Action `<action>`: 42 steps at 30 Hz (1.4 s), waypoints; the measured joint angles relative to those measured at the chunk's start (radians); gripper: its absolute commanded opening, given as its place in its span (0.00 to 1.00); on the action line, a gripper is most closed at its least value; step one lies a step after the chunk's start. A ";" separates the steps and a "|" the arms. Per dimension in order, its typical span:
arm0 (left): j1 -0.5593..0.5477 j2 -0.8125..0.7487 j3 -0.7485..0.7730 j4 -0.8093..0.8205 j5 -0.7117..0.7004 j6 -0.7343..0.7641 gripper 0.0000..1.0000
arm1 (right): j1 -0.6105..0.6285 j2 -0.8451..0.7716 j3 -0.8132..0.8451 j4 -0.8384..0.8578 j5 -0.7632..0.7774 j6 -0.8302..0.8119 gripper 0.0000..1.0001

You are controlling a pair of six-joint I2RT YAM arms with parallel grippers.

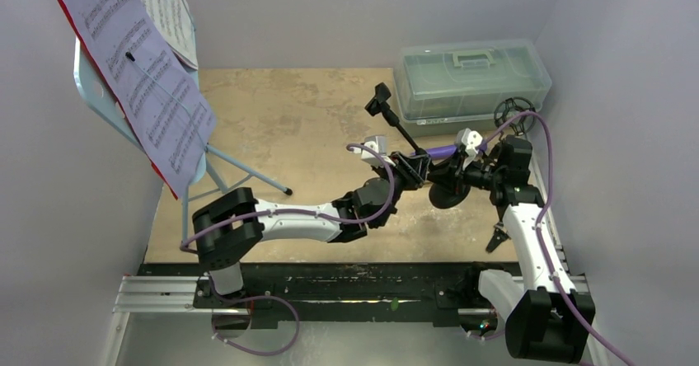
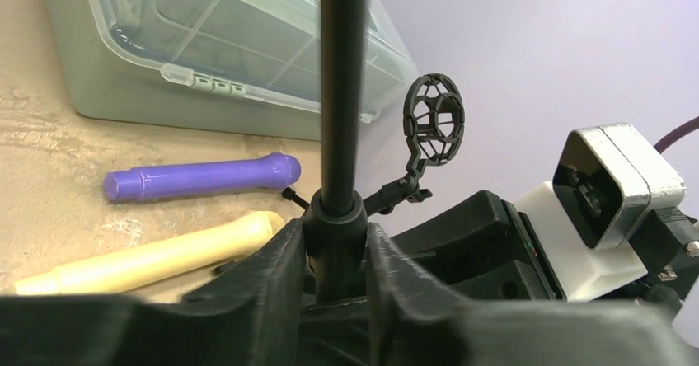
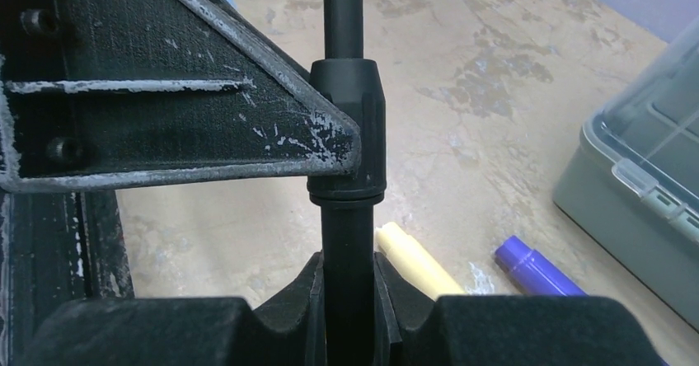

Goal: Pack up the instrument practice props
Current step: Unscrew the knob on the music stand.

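Note:
A black mic holder [image 1: 394,125] stands tilted over the table's right middle, its clip end up at the back. My left gripper [image 1: 415,168] [image 2: 336,251] is opening around the collar of its pole [image 2: 342,94]. My right gripper [image 1: 458,172] [image 3: 348,292] is shut on the same pole [image 3: 347,234], lower down. The purple microphone [image 2: 202,176] [image 3: 536,267] and cream microphone [image 2: 148,263] [image 3: 412,259] lie on the table beneath. A second holder with a round cage [image 1: 513,112] [image 2: 434,119] stands by the box. At far left the light-blue music rest [image 1: 91,86] carries sheet music [image 1: 140,77] and a red folder [image 1: 165,186].
A translucent grey-green box [image 1: 470,73] [image 2: 124,94] [image 3: 635,209] with a handle sits closed at the back right. Small black pliers [image 1: 497,238] lie beside the right arm. The rest's tripod legs [image 1: 247,172] spread onto the left of the table. Walls close in on both sides.

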 measured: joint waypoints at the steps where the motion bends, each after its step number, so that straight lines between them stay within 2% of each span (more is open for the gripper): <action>1: 0.000 -0.005 -0.002 -0.002 0.004 0.009 0.60 | 0.000 0.000 0.000 0.000 -0.006 -0.001 0.00; 2: 0.000 -0.013 -0.015 0.010 0.016 0.015 0.73 | 0.000 0.000 0.000 0.000 -0.014 -0.002 0.00; 3: -0.003 -0.030 -0.040 0.031 0.031 0.028 0.79 | 0.000 0.000 0.000 -0.002 -0.014 -0.004 0.00; 5: -0.013 -0.080 -0.105 0.080 0.064 0.061 0.87 | -0.004 0.001 0.000 -0.014 -0.013 -0.011 0.00; 7: -0.018 -0.140 -0.190 0.158 0.119 0.100 0.90 | -0.007 0.001 0.000 -0.023 -0.020 -0.016 0.00; 10: 0.008 -0.199 -0.325 0.331 0.242 0.153 0.88 | -0.007 0.001 0.000 -0.041 -0.030 -0.035 0.00; 14: 0.153 -0.147 -0.478 0.595 0.498 0.132 0.77 | -0.007 0.001 0.000 -0.077 -0.055 -0.078 0.00; 18: 0.277 0.009 -0.462 0.642 0.729 0.033 0.77 | -0.007 0.002 0.000 -0.132 -0.084 -0.139 0.00; 22: 0.286 0.093 -0.415 0.646 0.868 0.006 0.78 | -0.007 0.003 0.000 -0.168 -0.100 -0.179 0.00; 26: 0.279 0.105 -0.361 0.666 0.946 0.016 0.78 | -0.007 0.009 0.000 -0.183 -0.105 -0.196 0.00; 36: 0.279 0.146 -0.243 0.686 0.978 0.044 0.62 | -0.007 0.021 0.001 -0.196 -0.108 -0.218 0.00; 39: 0.279 0.158 -0.236 0.687 0.962 0.045 0.49 | -0.007 0.021 0.001 -0.203 -0.108 -0.221 0.00; 42: 0.279 0.164 -0.236 0.687 0.943 0.045 0.28 | -0.007 0.021 0.001 -0.208 -0.108 -0.223 0.00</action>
